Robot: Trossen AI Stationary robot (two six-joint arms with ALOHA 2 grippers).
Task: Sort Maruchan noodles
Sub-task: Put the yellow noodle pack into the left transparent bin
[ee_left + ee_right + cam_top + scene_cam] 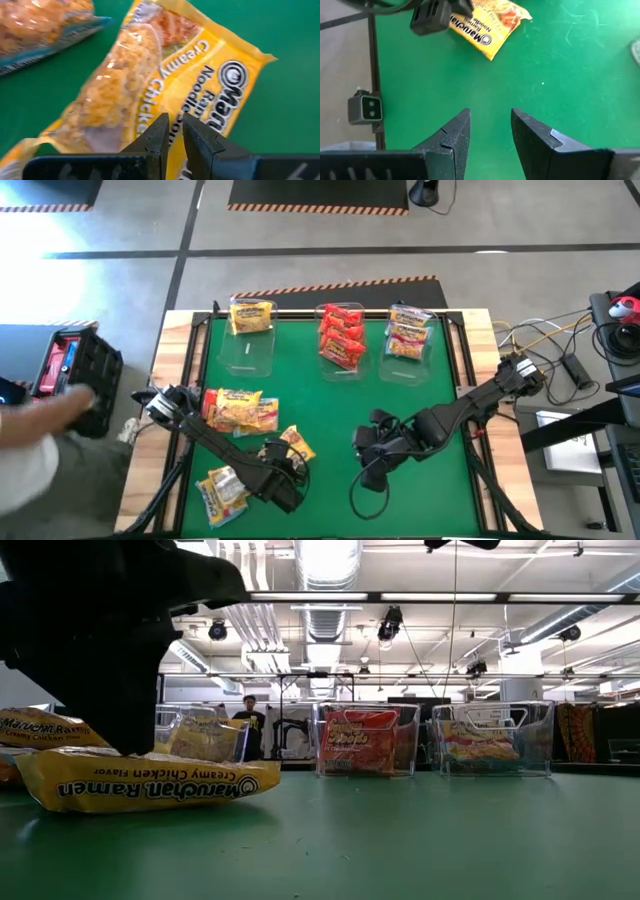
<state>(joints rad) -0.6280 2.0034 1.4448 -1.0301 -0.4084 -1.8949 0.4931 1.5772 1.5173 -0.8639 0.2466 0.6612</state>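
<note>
Left wrist view puts the left pincer (173,131) nearest of all: its tips are pressed almost together directly over a yellow Creamy Chicken packet (165,80), clenched with only a sliver between them, and I cannot tell whether any wrapper is actually pinched. A second packet with a blue edge (45,25) lies just beside it, upper left of that frame.

High view shows the right pincer (372,448) at lower centre over bare green tabletop (330,405), part open and holding nothing.

Risk, as I judge it: clenched tips on crinkly film may slide off or catch only a corner, so the packet could drop when lifted; the neighbouring packet could also be dragged along.

Counts from the high view: roughly six loose packets at lower left, three overlapping, one by the left pincer (292,445), two near the bottom edge (222,490). Farther up stand three clear bins: the left bin (250,340) holds one yellow packet, the red-packet bin (341,335) about three, the pale-packet bin (408,335) about three.
</note>
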